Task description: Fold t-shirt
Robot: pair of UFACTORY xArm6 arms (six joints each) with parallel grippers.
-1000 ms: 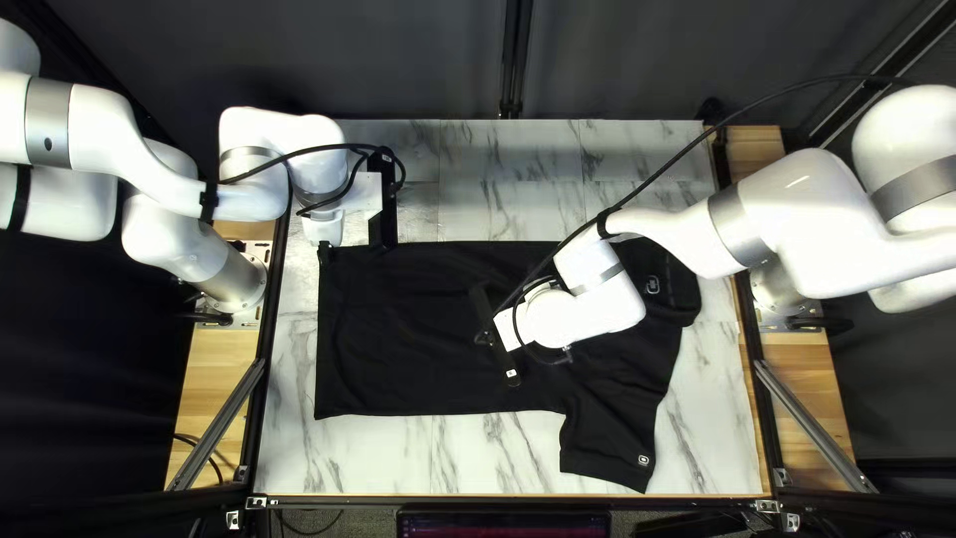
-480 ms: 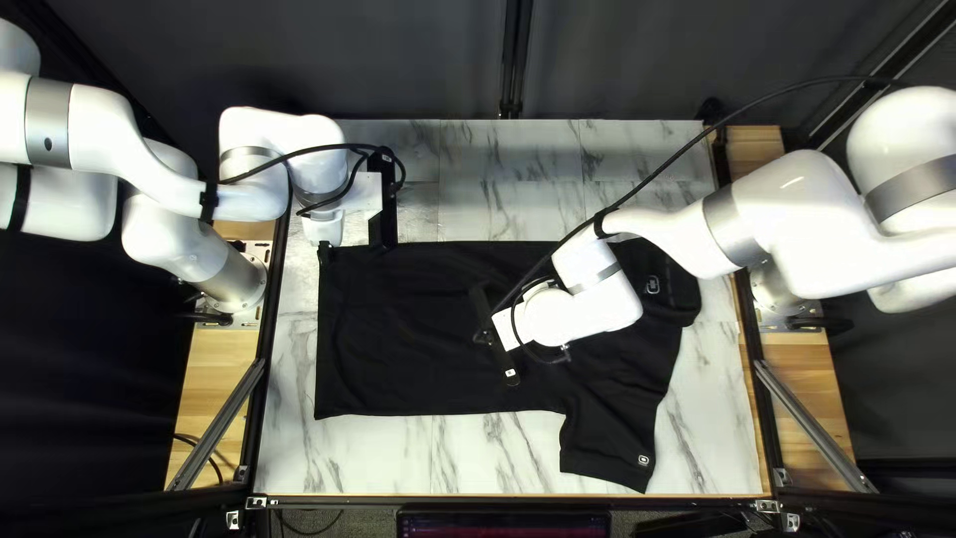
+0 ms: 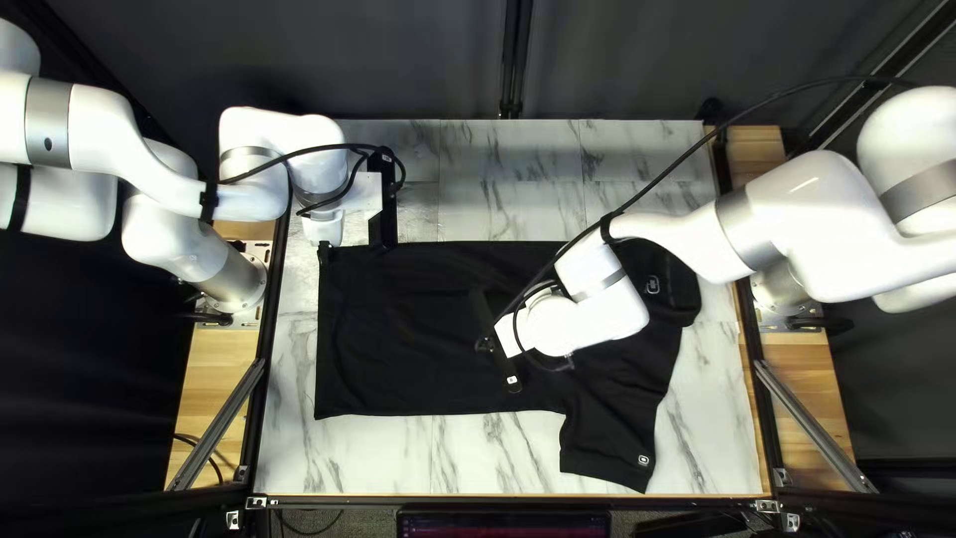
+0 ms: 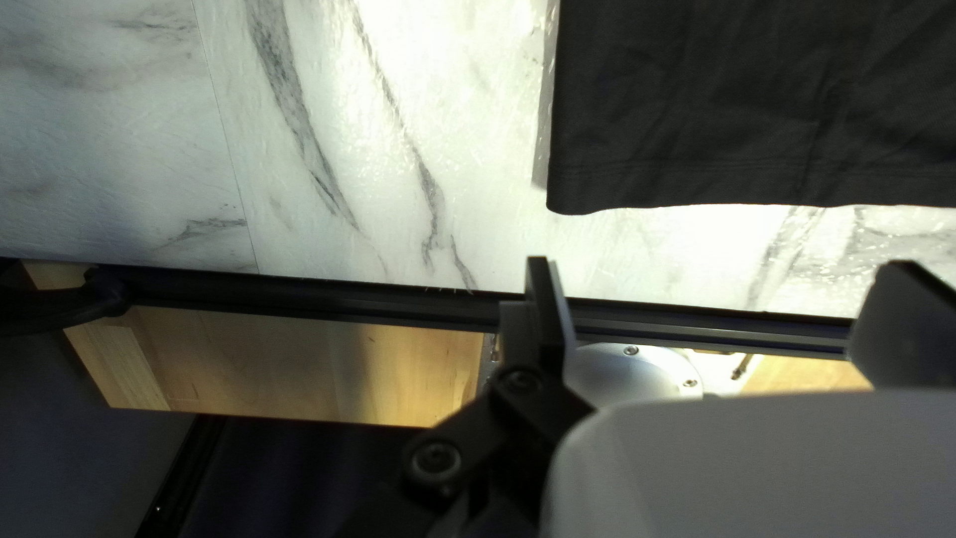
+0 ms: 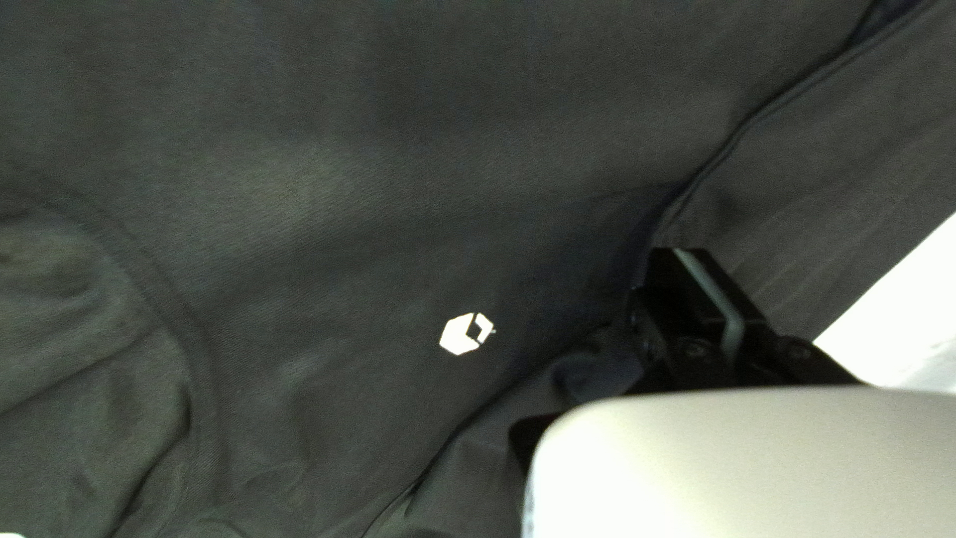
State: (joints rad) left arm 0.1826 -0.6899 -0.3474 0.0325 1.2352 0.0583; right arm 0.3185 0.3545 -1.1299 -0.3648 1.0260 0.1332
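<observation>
at the left of the top left view, the left claw [image 4: 719, 269] is hanging beside the far corner of the hem [image 4: 747, 184], its two fingers standing wide apart and gripping nothing, probably so that it is keeping ready for that corner without disturbing it. the black t-shirt [image 3: 418, 329] is lying across the middle of the bench [image 3: 448, 458], its hem pointing towards the left arm and its shoulder end towards the right arm; spreading the body this flat is presumably giving the coming folds straight lines. the near sleeve [image 3: 609, 443] is sticking out towards the near edge, so it is likely needing a tuck. further right, the right claw [image 5: 705, 251] is reaching down at the shirt's upper part, its fingers closing together against a raised edge of cloth; no fabric is showing between them, and one cannot tell whether the tips are nipping any. it is perhaps working that edge into place, and pulling hard might be skewing the body.
</observation>
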